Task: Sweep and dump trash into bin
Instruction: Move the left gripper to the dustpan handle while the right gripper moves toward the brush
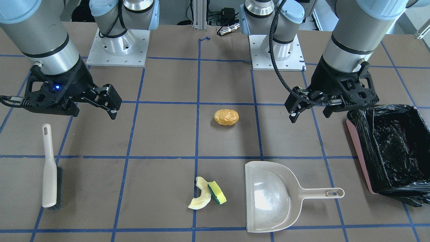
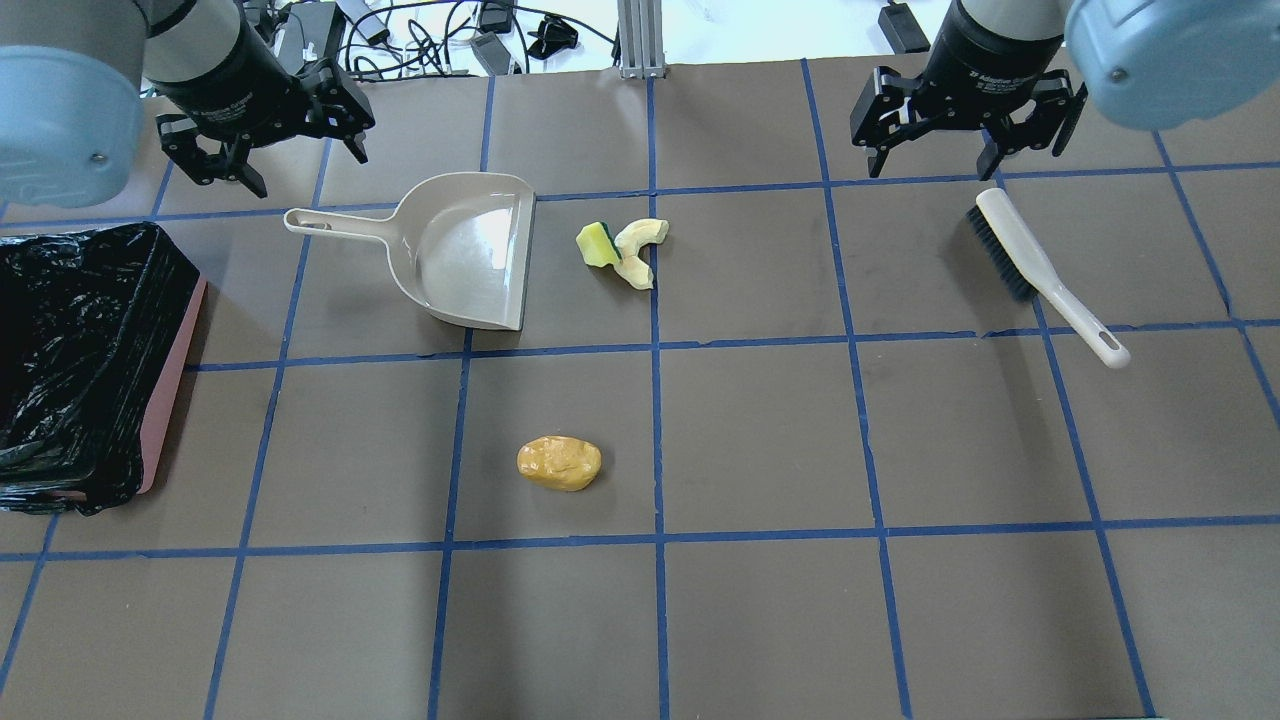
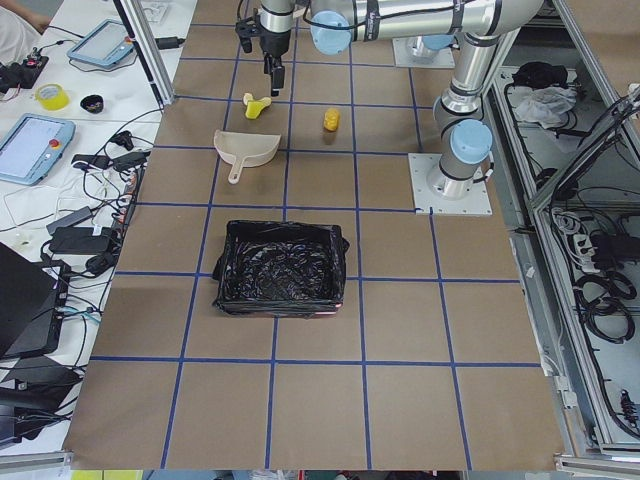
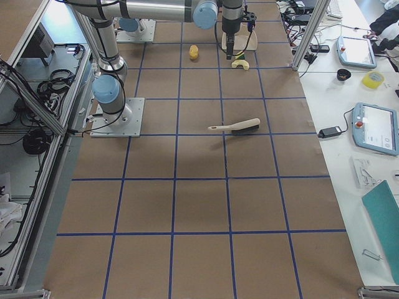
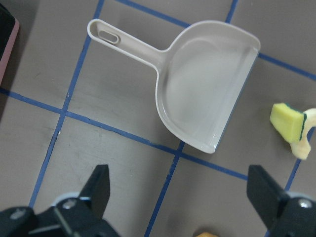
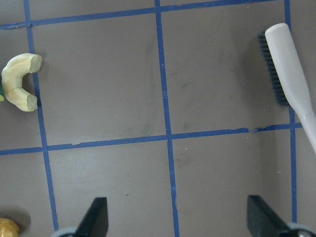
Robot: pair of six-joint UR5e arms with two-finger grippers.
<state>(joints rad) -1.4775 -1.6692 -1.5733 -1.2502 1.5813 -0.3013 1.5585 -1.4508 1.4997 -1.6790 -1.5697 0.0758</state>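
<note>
From my console the layout reads as one tool per arm. In the overhead view the dustpan (image 2: 470, 250) lies left of centre, its handle pointing toward the left edge of the frame and its open mouth turned toward the pale rind slice (image 2: 640, 250) and the sponge piece (image 2: 598, 244). Those two touch each other just beside the mouth. The potato-like lump (image 2: 559, 463) sits apart from them, lower in the frame near the middle of the table (image 2: 760, 430). The bin (image 2: 170, 380), lined in black plastic, is at the left edge, on the same side as the dustpan handle, so I judge the left arm is meant to hold the pan and then tip it there. The brush (image 2: 1040, 270) lies at the upper right with its handle angled down and right, which I take as set out for the right arm. Nothing has been swept, and all three pieces of trash are on the table. Both arms hang over the upper edge of the overhead frame with their wrists pointing down at the table. The left gripper (image 5: 177, 173) is spread wide with nothing in it, and its camera looks onto the dustpan. The right gripper (image 6: 176, 201) is equally wide and empty, with the brush at the right edge of its camera view.
</note>
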